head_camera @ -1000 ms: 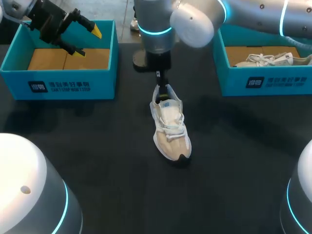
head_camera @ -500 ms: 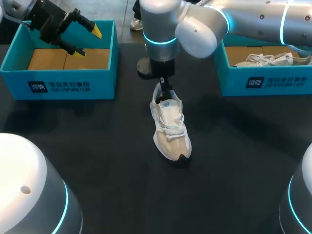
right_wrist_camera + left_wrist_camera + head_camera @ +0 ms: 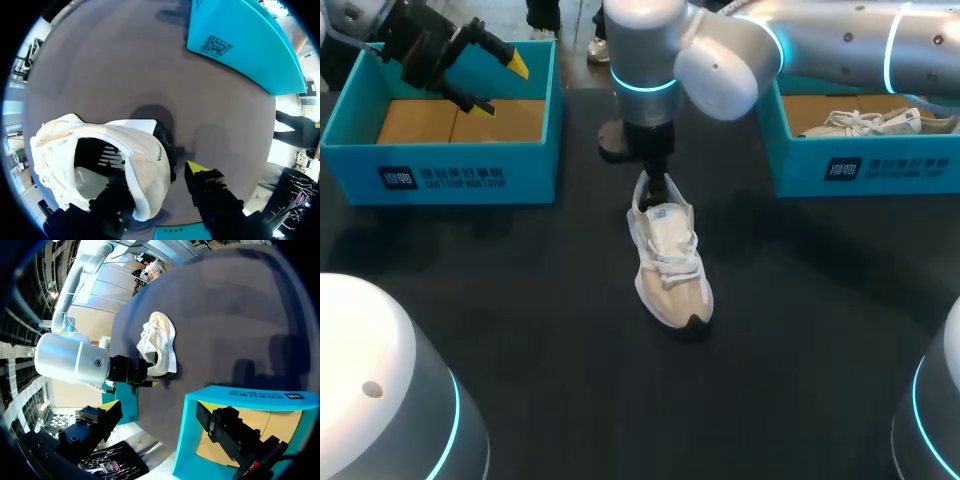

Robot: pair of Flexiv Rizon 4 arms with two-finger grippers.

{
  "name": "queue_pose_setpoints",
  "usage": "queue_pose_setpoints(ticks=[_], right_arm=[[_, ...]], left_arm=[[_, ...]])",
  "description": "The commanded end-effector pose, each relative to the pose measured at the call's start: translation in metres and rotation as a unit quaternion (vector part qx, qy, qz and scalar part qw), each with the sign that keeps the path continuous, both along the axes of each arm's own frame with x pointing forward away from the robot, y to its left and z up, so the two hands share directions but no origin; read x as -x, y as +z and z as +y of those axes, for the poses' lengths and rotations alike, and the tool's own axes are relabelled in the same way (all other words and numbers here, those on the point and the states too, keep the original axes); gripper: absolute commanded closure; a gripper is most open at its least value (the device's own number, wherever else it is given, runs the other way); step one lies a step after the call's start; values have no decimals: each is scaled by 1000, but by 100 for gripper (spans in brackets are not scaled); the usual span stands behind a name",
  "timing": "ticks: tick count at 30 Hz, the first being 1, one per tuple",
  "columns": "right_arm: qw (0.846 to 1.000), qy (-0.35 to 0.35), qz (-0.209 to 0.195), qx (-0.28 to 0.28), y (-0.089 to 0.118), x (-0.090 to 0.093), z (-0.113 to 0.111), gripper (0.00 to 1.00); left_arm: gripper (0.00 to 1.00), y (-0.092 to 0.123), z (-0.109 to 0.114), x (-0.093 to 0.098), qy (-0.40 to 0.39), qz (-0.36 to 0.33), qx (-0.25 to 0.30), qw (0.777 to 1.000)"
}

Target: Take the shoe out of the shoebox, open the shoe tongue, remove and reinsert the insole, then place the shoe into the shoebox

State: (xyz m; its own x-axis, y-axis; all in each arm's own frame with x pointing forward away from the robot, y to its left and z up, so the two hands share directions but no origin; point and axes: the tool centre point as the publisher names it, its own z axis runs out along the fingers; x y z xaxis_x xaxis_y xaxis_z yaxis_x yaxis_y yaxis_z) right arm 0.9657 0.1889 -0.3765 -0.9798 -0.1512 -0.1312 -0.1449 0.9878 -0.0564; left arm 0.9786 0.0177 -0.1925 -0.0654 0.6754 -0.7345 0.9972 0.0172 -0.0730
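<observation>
Standing upright on its sole near the middle of the table [image 3: 520, 300], the shoe [image 3: 670, 265] is white and beige with a black toe tip. Its toe points toward the near edge and its heel toward the far edge. The table is a dark, matte sheet that runs unbroken under everything. The right arm comes in from the far right corner and hangs over the shoe's heel. The right gripper [image 3: 658, 185] is unclenched and straddles the heel collar. In the right wrist view one finger is sunk inside the shoe [image 3: 100, 145] behind the collar. The other finger [image 3: 197, 167], yellow-tipped, stands just outside the heel with a sliver of dark table between them. The laces are tied across the front, and the white tongue with a small blue patch lies flat beneath them. At the far left corner sits the left shoebox [image 3: 450, 175], teal-walled, with its brown cardboard floor showing. The left gripper [image 3: 503, 87] hangs above its open top with its yellow-tipped fingers spread, holding nothing. The left wrist view looks past that box's wall [image 3: 240, 395] to the shoe [image 3: 159, 342], which is well apart from it. At the far right corner the right shoebox [image 3: 860, 165], also teal, holds a second shoe [image 3: 865, 120] lying on its side.
</observation>
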Motion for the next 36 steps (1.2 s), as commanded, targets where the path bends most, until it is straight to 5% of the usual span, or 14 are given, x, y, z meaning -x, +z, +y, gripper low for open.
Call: queue_pose_setpoints(ticks=[1,6,21,36], right_arm=[[1000,1,8,5,-5,-2,5,60],[1000,-10,15,8,-8,2,6,100],[999,-53,8,4,33,8,3,100],[998,-49,0,-29,145,6,-19,100]], left_arm=[[0,1,0,0,0,0,-2,1000],[0,1,0,0,0,0,-2,1000],[0,1,0,0,0,0,-2,1000],[0,1,0,0,0,0,-2,1000]])
